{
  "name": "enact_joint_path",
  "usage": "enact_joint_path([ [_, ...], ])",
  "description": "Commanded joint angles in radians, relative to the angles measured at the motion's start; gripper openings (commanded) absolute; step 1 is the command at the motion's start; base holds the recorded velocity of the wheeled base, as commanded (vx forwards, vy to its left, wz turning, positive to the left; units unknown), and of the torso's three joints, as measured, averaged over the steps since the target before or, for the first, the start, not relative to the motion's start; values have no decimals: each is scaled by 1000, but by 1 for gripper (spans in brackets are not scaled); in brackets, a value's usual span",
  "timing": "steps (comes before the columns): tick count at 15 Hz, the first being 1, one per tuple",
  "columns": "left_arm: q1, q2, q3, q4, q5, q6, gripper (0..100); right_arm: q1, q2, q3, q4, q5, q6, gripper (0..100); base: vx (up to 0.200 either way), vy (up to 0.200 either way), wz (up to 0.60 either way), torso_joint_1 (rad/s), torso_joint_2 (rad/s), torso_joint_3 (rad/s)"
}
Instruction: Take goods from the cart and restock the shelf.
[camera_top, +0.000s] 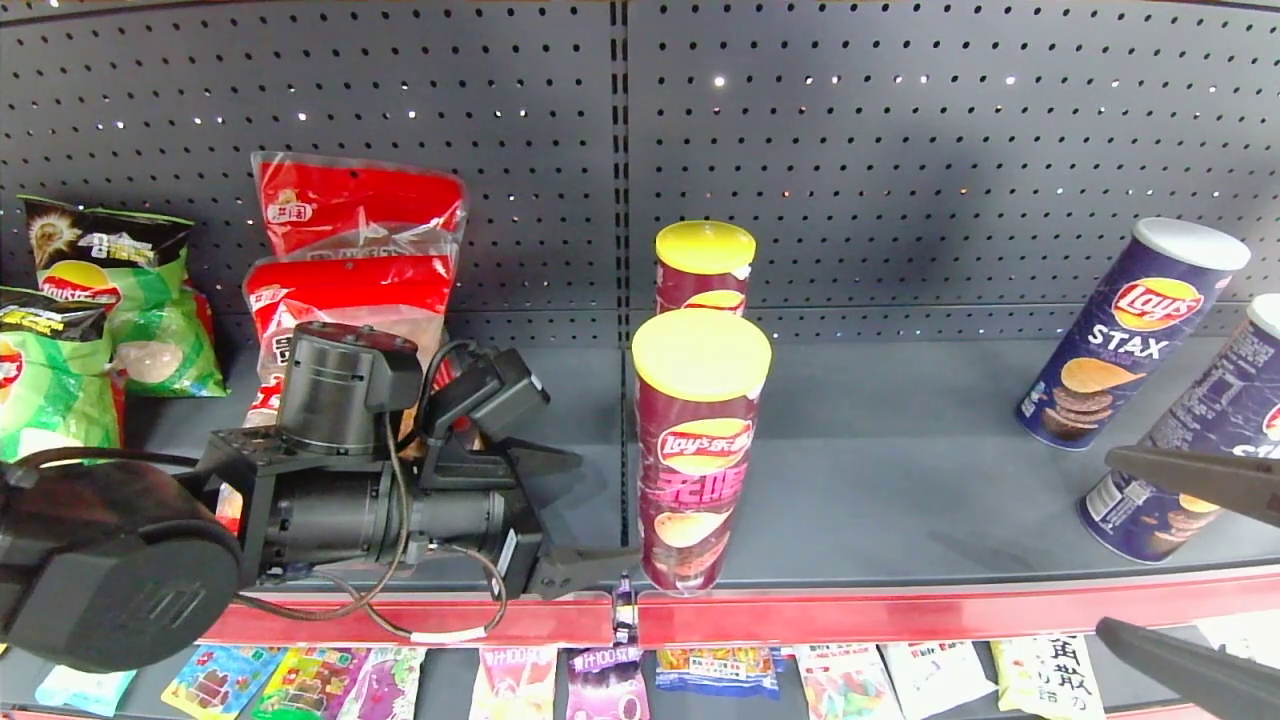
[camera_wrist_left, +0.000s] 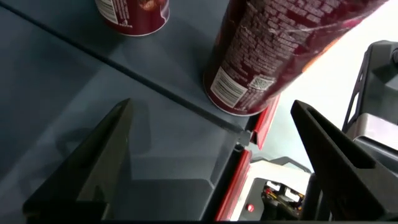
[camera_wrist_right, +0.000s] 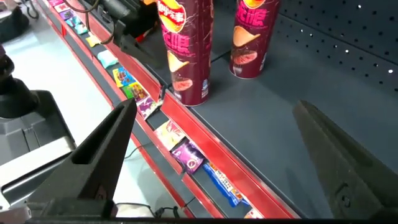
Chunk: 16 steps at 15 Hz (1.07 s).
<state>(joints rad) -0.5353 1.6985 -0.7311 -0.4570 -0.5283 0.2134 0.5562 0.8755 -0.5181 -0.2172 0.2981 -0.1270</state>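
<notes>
Two maroon chip cans with yellow lids stand in a row on the grey shelf (camera_top: 900, 480). The front can (camera_top: 700, 450) (camera_wrist_left: 280, 56) (camera_wrist_right: 186, 56) is at the shelf's red front edge and the rear can (camera_top: 705, 265) (camera_wrist_left: 134, 15) (camera_wrist_right: 252, 37) is near the back panel. My left gripper (camera_top: 575, 515) (camera_wrist_left: 211, 168) is open just left of the front can's base, apart from it and holding nothing. At the far right, by the shelf's front edge, my right gripper (camera_top: 1190, 575) (camera_wrist_right: 217, 155) is open and empty.
Two blue chip cans (camera_top: 1130, 330) (camera_top: 1200, 450) stand at the right. Red bags (camera_top: 350, 260) and green chip bags (camera_top: 120, 300) fill the left. Bare shelf lies between the maroon and blue cans. Small packets (camera_top: 720, 670) lie on the lower shelf under the red rail (camera_top: 900, 610).
</notes>
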Motion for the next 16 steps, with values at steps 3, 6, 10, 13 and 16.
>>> enact_joint_path([
  [3, 1, 18, -16, 1, 1, -2, 100, -1, 8, -2, -1, 1, -2, 100, 0, 0, 0, 0, 0, 0],
  [6, 1, 23, -21, 1, 1, -2, 100, -1, 13, -5, -1, 1, -2, 100, 0, 0, 0, 0, 0, 0],
  [10, 5, 30, -22, 0, 2, -2, 100, -1, 11, -3, -1, 1, -2, 100, 0, 0, 0, 0, 0, 0],
  [13, 5, 36, -25, 0, 7, -2, 100, -1, 11, -3, -1, 1, -2, 100, 0, 0, 0, 0, 0, 0],
  [16, 5, 43, -41, 0, 8, -2, 100, -1, 11, -3, -1, 1, -2, 100, 0, 0, 0, 0, 0, 0],
])
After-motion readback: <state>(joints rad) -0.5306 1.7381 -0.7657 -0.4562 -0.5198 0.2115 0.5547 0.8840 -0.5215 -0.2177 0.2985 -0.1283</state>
